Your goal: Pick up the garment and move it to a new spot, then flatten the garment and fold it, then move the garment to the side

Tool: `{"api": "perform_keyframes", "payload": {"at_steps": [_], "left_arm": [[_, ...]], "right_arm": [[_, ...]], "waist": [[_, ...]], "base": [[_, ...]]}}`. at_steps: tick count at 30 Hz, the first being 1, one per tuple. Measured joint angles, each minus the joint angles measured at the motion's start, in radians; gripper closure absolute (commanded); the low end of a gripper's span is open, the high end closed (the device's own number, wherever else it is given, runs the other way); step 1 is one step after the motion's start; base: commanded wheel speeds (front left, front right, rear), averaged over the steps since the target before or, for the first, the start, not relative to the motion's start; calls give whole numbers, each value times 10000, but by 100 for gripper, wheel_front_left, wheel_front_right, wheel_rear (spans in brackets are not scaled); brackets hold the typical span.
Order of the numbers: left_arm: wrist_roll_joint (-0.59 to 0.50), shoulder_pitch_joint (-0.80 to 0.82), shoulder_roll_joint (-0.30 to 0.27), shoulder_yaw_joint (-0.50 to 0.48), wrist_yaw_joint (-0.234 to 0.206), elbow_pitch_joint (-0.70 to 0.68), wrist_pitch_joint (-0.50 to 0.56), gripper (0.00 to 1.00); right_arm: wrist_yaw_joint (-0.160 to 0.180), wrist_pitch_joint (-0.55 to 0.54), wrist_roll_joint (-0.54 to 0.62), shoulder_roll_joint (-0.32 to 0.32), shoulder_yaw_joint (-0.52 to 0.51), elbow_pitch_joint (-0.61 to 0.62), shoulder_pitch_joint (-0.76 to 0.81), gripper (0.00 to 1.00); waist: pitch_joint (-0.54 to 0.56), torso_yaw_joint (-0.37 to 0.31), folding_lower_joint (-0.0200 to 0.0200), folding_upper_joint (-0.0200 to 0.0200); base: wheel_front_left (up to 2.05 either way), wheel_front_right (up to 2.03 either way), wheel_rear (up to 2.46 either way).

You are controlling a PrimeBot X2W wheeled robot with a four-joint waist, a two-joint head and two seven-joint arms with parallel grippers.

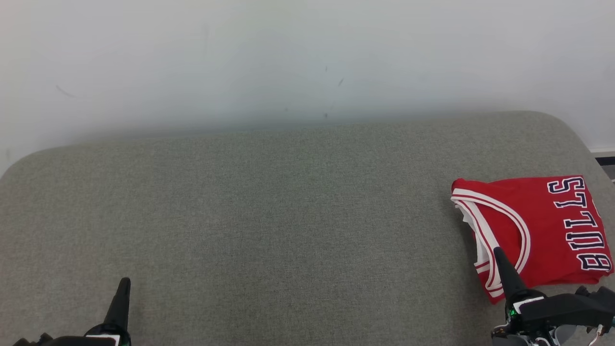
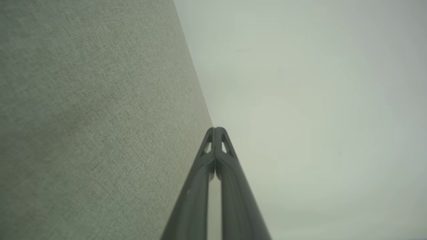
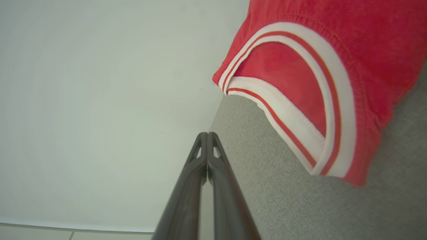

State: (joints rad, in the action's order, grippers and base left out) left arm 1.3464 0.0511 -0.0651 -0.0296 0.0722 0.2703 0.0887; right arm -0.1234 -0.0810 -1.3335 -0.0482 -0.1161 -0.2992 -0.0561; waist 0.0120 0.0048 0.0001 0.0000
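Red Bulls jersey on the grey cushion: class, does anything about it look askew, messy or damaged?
Nothing serious. The red Bulls jersey lies folded at the right end of the grey cushion, slightly skewed to its edges; the white-trimmed armhole layers along its left side do not line up neatly. No damage shows.

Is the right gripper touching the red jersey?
Apart. The right wrist view shows grey cushion between the shut right gripper and the red jersey.
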Motion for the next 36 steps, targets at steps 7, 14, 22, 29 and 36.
{"api": "perform_keyframes", "payload": {"at_steps": [7,14,22,29,36], "left_arm": [[865,30,58,-240,174,81,77,100],[1808,215,184,-472,349,150,176,100],[2472,245,263,-600,512,263,222,100],[2474,252,265,-602,512,263,222,100],[2474,254,265,-602,512,265,222,100]], "right_arm": [[0,-161,-991,8,-69,33,-174,100],[0,-257,-1879,19,-130,33,-178,100],[0,-336,-2671,25,-173,33,-199,100],[0,-336,-2671,27,-173,35,-201,100],[0,-336,-2673,27,-173,35,-202,100]], "waist": [[-52,-18,0,0],[-103,-36,0,0],[-139,-49,0,0],[-139,-49,0,0],[-139,-49,-2,0]], "base": [[0,0,0],[0,0,0],[0,0,0],[0,0,0],[0,0,0]]}}
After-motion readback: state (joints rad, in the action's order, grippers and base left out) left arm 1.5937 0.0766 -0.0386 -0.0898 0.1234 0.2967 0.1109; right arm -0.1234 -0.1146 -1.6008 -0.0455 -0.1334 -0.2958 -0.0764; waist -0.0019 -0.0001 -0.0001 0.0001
